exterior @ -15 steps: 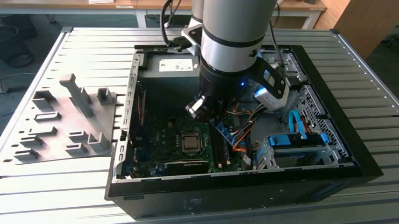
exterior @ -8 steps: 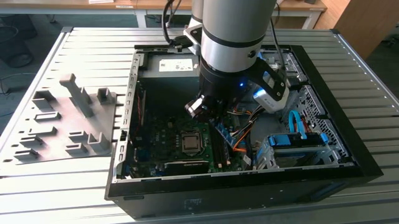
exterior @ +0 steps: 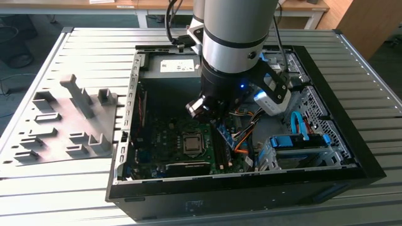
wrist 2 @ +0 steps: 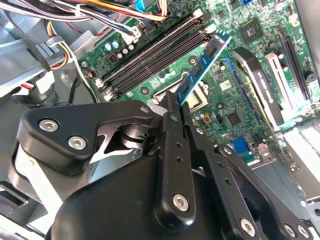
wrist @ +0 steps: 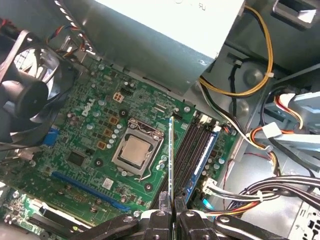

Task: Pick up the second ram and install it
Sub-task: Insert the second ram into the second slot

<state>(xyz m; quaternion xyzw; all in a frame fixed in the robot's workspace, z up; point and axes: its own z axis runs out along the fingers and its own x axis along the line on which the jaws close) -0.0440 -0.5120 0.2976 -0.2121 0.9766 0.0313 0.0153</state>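
The ram (wrist 2: 202, 67) is pinched at one end between the closed fingers of the end effector (wrist 2: 175, 102). It hangs over the motherboard (wrist: 90, 145), not seated. In the first wrist view it shows edge-on (a thin blue line) between the CPU socket (wrist: 136, 151) and the slots (wrist: 192, 145), just beside them. In the exterior view the arm reaches down into the open case (exterior: 238, 193), which lies on the slatted bench (exterior: 370, 84) beside a grey tray (exterior: 69, 122).
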